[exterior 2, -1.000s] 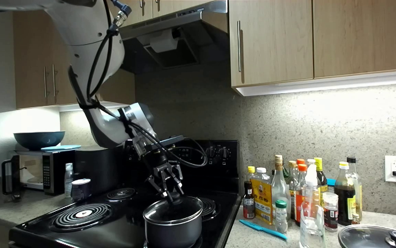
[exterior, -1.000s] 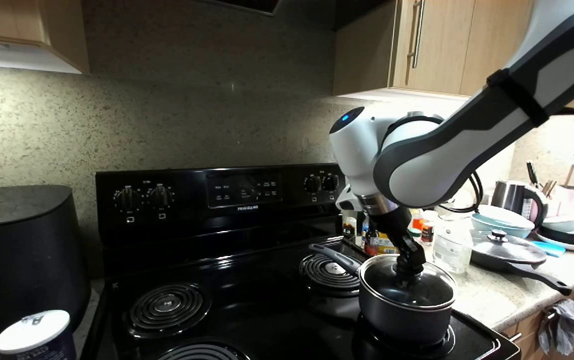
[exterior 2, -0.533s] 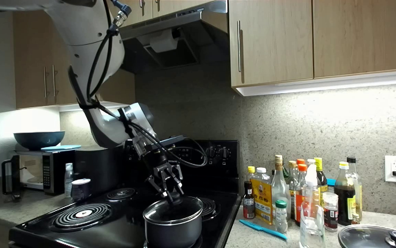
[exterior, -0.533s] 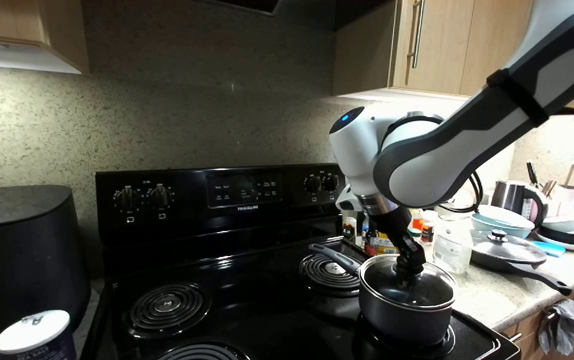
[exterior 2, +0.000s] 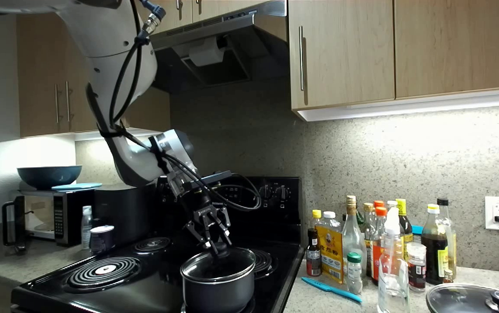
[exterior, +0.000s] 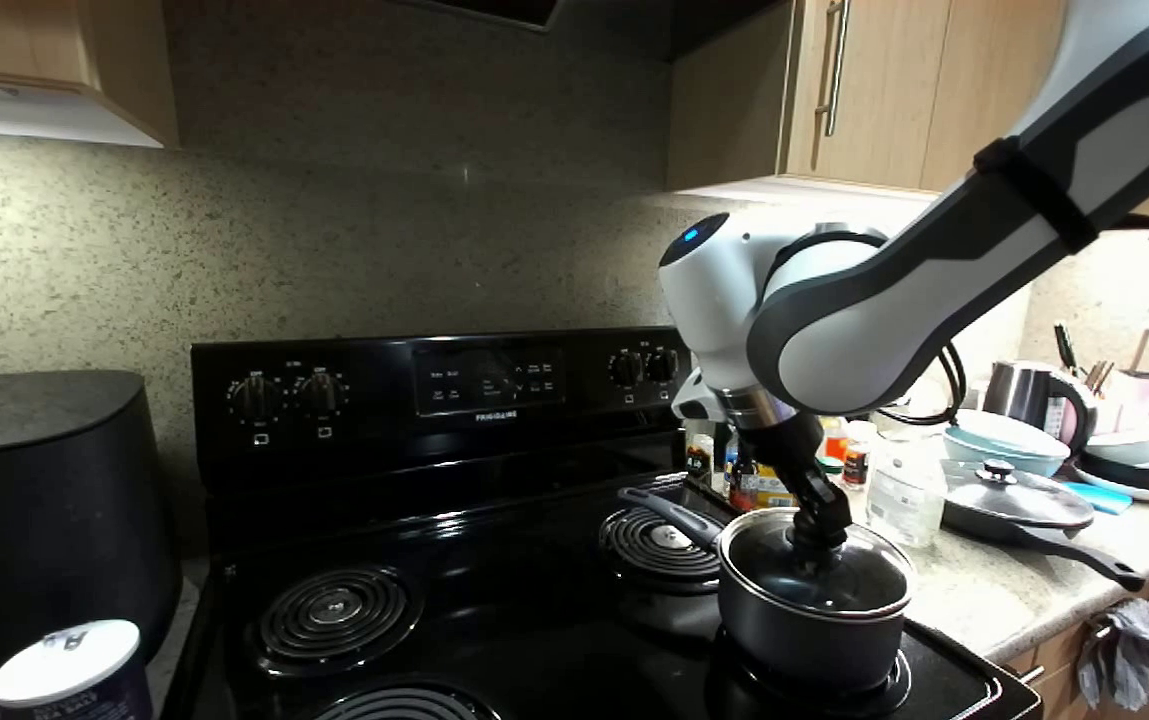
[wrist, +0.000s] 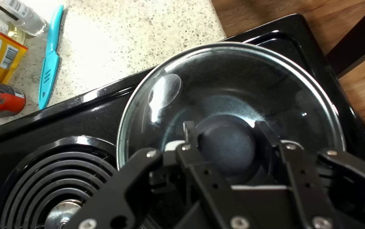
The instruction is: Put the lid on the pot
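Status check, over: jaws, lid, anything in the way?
Jaws either side of the knob, grip unconfirmed. Lid down on the pot, looks seated. Handle juts over the stovetop; nothing seen blocking the jaws.

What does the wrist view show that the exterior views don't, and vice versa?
Wrist view only: wooden floor, plus the dark knob from above, straddled by the claw; whether it touches the knob isn't clear.

Exterior views only: the outside of the pot, the microwave, the range hood and the stove control panel.

Shared: the glass lid, the claw and a spiral coil; also the turquoise knife, seen again in an exterior view.
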